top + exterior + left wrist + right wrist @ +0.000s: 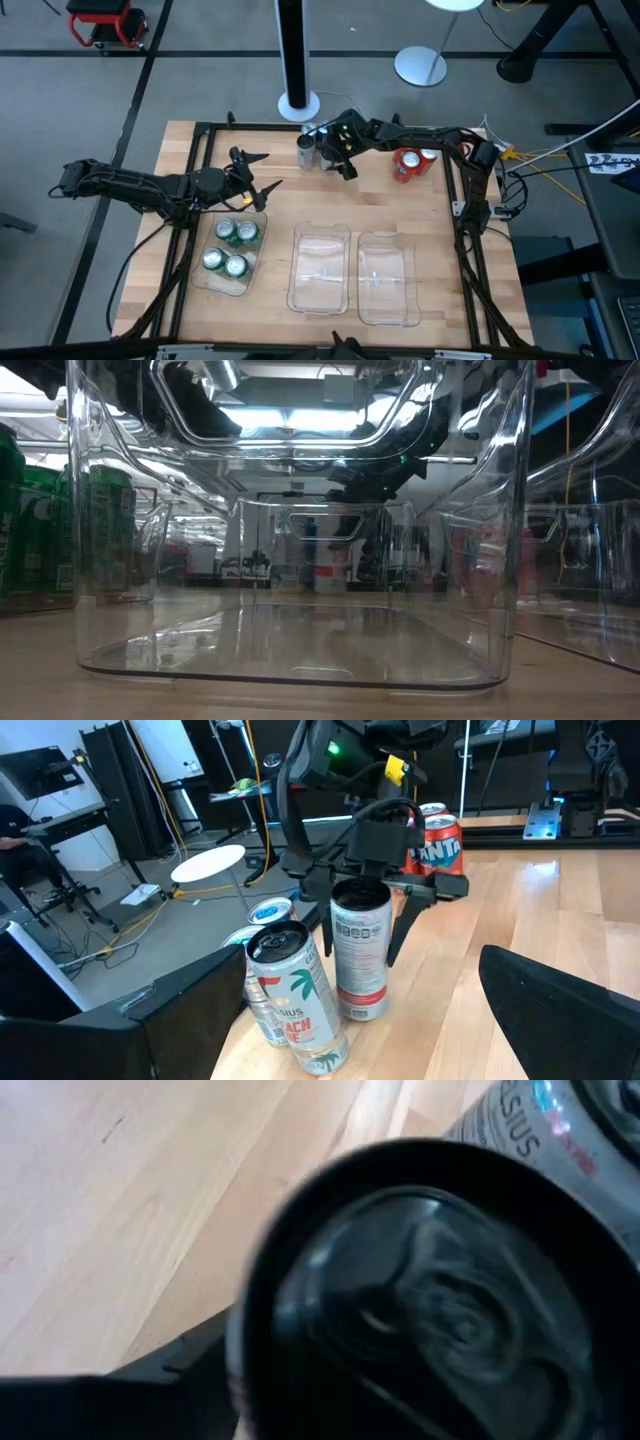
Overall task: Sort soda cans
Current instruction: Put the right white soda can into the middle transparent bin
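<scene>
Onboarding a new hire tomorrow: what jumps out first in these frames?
The right gripper is straddling a tall silver-grey soda can among the silver cans at the table's far edge, its fingers either side of it. Next, four green soda cans already fill the leftmost clear plastic tray, with the open left gripper just beyond it. Red soda cans wait far right.

Two dark jointed arms, matte black casings; black cabling along links; small green light, yellow tag near one wrist
</scene>
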You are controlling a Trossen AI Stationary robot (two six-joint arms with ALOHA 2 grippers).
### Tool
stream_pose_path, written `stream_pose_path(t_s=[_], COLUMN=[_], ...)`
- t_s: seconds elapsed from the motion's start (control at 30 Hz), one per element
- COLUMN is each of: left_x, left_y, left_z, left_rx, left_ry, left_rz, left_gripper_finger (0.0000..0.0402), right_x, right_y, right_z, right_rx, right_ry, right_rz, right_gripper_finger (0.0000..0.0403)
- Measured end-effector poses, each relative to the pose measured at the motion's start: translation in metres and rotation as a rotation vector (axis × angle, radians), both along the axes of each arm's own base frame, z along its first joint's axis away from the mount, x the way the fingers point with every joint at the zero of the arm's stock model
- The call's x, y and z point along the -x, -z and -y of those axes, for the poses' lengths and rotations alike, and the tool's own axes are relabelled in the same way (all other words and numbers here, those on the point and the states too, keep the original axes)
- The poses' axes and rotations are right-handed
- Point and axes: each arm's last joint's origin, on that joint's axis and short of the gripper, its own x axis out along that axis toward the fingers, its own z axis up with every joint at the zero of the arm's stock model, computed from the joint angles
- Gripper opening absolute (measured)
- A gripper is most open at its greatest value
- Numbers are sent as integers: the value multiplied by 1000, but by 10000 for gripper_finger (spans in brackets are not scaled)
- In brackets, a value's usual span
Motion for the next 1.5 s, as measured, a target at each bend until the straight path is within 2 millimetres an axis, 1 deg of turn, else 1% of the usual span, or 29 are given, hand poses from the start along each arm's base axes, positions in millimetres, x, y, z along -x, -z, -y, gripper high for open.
stream_pose_path(t_s=[0.07,0.1,0.23,0.3,0.37,0.47,0.57,0.7,0.93,1.03,1.2,1.37,1.5], left_x=[0,0,0,0,0,0,0,0,0,0,0,0,0], left_y=[0,0,0,0,0,0,0,0,0,0,0,0,0], left_z=[0,0,0,0,0,0,0,0,0,0,0,0,0], left_rx=[0,0,0,0,0,-1,0,1,1,1,5,7,8], left_ry=[0,0,0,0,0,0,0,0,0,0,-1,-1,-1], left_rz=[-1,0,0,-3,-4,-5,-4,-4,-4,-3,-1,1,1], left_gripper_finger=[388,388,388,388,388,388,388,388,388,388,388,388,388], right_x=[0,0,3,6,10,17,23,30,45,47,45,44,43], right_y=[0,-1,-8,-19,-35,-55,-72,-96,-125,-129,-128,-125,-125], right_z=[0,0,-2,-3,-6,-15,-30,-58,-105,-123,-153,-177,-194], right_rx=[24,30,53,72,90,99,96,80,63,48,20,0,-3], right_ry=[-27,-39,-55,-60,-63,-78,-116,-191,-289,-331,-424,-487,-493], right_rz=[4,7,12,36,68,89,107,143,150,141,117,89,78], right_gripper_finger=[257,248,248,248,248,248,248,248,248,248,248,248,248])
